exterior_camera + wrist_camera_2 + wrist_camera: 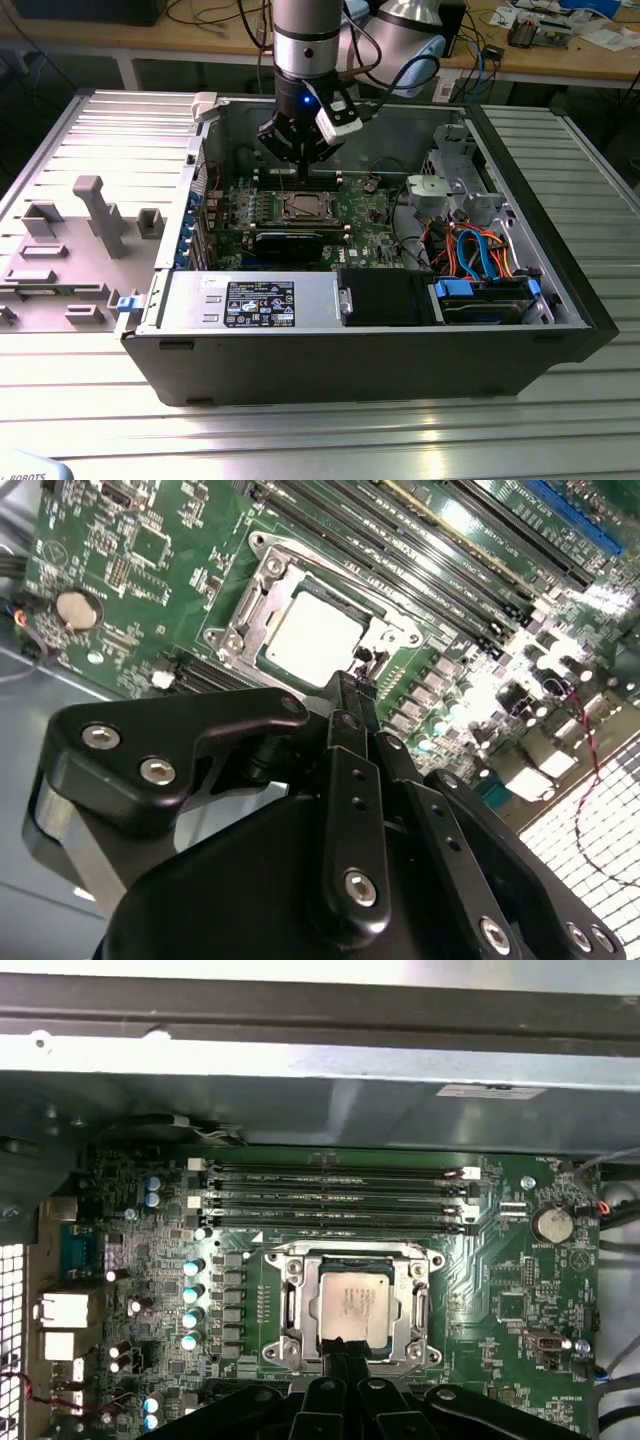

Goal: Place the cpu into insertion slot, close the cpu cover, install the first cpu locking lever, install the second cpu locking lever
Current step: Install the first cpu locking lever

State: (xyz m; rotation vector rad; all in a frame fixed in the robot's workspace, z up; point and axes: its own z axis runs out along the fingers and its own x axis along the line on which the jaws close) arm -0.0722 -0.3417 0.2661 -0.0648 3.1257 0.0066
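The cpu (352, 1305) (312, 640), a flat silver-grey square, lies in the insertion slot (302, 208) on the green motherboard inside the open computer case. The cpu cover (345, 1257) (250, 605), a silvery frame, lies flat around the chip, whose top shows through the cutout. My gripper (297, 172) hangs over the socket's edge on the case's back-wall side. In both wrist views its black fingertips (340, 1348) (352, 685) are pressed together at the socket's rim, beside the chip. Whether they touch a locking lever I cannot tell.
Several long memory slots (335, 1200) run beside the socket and a coin battery (550, 1223) sits nearby. A long black card (290, 243), the power supply (250, 300) and a drive bay with blue and orange cables (480, 255) crowd the case. A grey fixture (90, 215) stands outside.
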